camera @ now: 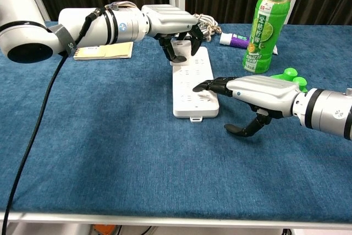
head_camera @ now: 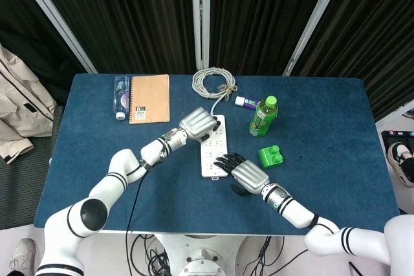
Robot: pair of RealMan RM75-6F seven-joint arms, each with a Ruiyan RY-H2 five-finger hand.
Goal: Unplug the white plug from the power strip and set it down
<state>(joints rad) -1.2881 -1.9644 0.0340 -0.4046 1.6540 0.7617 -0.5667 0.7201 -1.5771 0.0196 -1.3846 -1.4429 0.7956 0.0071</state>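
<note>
The white power strip (head_camera: 211, 153) (camera: 192, 83) lies in the middle of the blue table (head_camera: 84, 159). My left hand (head_camera: 197, 124) (camera: 168, 21) is over the strip's far end, its fingers curled around the white plug (camera: 181, 46). The head view hides the plug under the hand. The strip's cord runs back to a coiled white cable (head_camera: 214, 82) (camera: 207, 23). My right hand (head_camera: 246, 174) (camera: 257, 91) presses its fingertips (camera: 201, 87) on the strip's near end, with the thumb hanging down beside the strip.
A green bottle (head_camera: 263, 116) (camera: 265, 23) stands right of the strip, with a green block (head_camera: 270, 156) (camera: 289, 74) nearer my right hand. A white and purple tube (head_camera: 246, 101) (camera: 234, 39) lies behind. A brown notebook (head_camera: 149, 98) and a small water bottle (head_camera: 121, 97) lie far left.
</note>
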